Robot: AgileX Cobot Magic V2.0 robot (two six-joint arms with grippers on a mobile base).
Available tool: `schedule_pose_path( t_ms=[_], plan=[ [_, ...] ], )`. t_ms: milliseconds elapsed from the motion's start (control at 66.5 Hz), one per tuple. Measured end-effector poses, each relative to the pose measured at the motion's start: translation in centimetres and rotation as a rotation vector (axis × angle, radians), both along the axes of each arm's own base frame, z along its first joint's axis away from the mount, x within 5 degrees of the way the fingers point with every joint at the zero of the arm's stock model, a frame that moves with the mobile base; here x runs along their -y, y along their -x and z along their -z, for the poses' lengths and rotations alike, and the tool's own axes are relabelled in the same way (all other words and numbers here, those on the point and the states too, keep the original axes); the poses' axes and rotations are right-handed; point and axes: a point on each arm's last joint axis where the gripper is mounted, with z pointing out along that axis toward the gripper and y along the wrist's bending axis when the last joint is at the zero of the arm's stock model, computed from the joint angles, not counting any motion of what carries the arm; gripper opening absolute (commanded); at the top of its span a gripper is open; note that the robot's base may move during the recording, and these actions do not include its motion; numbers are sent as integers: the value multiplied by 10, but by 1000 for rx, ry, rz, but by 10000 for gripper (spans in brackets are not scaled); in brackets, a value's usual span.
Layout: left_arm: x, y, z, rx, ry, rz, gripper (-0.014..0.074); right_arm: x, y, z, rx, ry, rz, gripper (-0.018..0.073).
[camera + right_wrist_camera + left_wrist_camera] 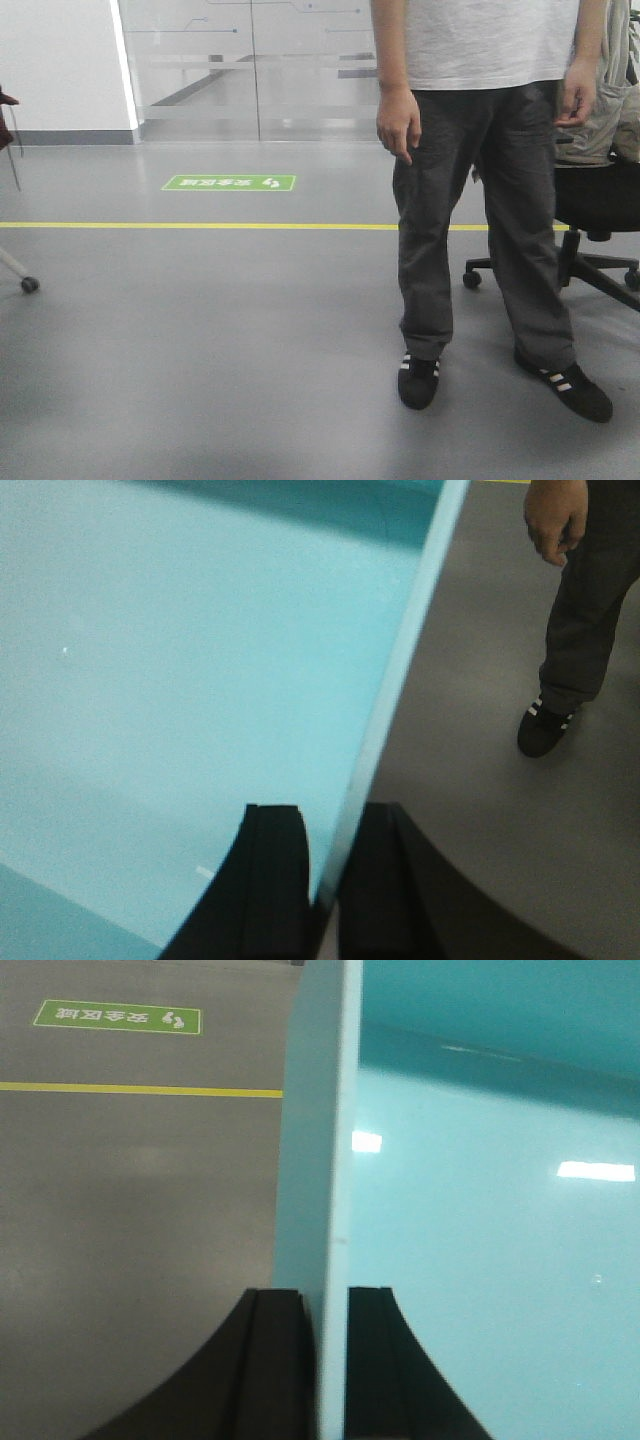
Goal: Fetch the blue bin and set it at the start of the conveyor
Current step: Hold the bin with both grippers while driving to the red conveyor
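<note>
Left gripper [326, 1305] is clamped on one side wall of the blue bin [490, 1220], one finger inside and one outside. Right gripper [325, 825] pinches the opposite wall the same way, so the bin sits between both arms over the grey floor [200, 350]. A person [480, 200] stands ahead beside an office chair [600, 200], with a yellow line [200, 225] and a green floor sign [229, 182] behind.
</note>
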Motion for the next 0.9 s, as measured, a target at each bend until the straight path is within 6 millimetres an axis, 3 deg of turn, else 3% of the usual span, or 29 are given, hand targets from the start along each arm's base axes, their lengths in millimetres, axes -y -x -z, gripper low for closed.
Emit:
schedule_pose_path(
  t_ms=[902],
  plan=[
    [0, 0, 0, 2, -1, -1, -111, 0, -1, 0, 1, -3, 0, -151]
  ],
)
